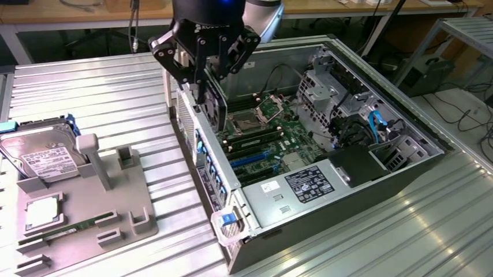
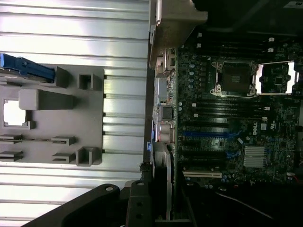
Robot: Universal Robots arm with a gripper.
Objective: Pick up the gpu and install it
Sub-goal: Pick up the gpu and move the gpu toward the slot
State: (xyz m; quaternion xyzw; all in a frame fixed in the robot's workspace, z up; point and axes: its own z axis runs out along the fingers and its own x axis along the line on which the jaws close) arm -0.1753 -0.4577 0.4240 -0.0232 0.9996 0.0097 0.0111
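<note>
Gpu [image 1: 218, 112] hangs on edge in my gripper [image 1: 206, 86], which is clamped on it, just inside the computer case [image 1: 354, 196]. Its long axis looks roughly vertical. The blue slots [image 1: 250, 156] lie below, toward the exterior view's right.

1 claw [image 1: 209, 92] downward (clamped tight)

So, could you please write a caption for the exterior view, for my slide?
The robot hand holds the gpu upright over the open computer case.
</note>
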